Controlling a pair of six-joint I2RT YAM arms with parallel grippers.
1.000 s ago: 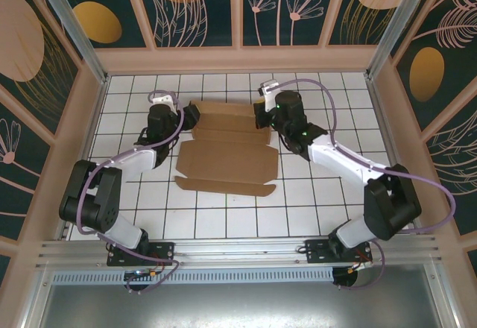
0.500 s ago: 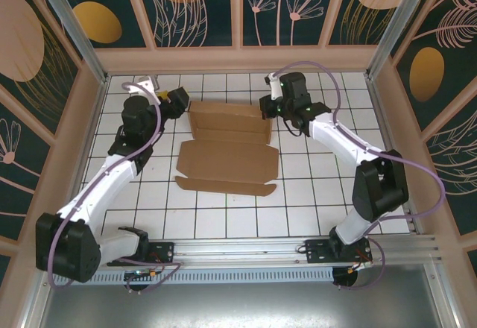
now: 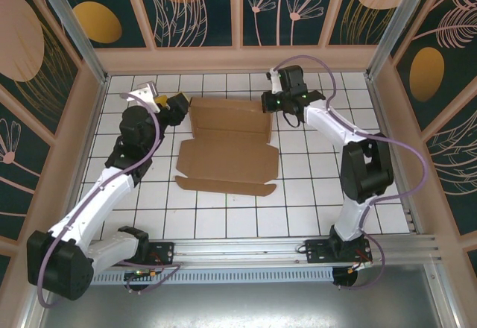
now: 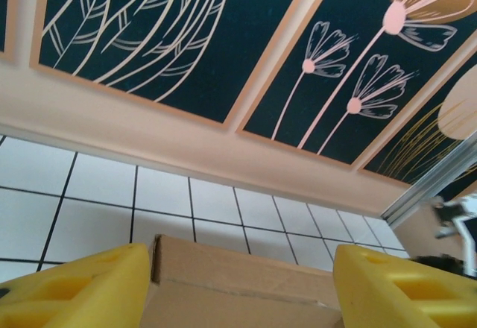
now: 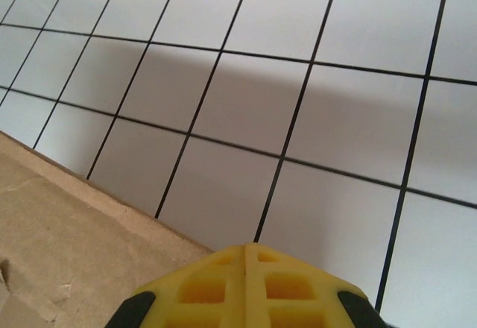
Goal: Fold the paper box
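Left gripper (image 3: 176,107): mine, fingers (image 4: 74,287) spread wide, nothing pinched. The far-left corner of the box (image 3: 227,155) sits low between them in the wrist view, its edge touching or almost touching one finger; I cannot tell which. Purpose, as I judge it: placed to straddle that corner so a side flap can be caught or pushed up. Right gripper (image 3: 268,104): mine, fingers (image 5: 216,291) pressed together on nothing, tip just beside the box's far-right edge, over bare tile. I judge it is held shut to serve as a blunt pusher or a stop against the cardboard, not as a clamp. Box: brown cardboard, mostly flat, lying mid-table (image 3: 313,194). Its far panel lies between my two grippers, the broad middle panel comes next, and a narrow flap lies nearest the bases; creases visible. Whether the far panel is raised or flat I cannot tell from above. Both arms reach to the far end, presumably because the fold starts there; the near flaps are untouched. Task status, judged: early, no wall certainly standing. Beyond: painted wall (image 4: 149,37) behind the table.
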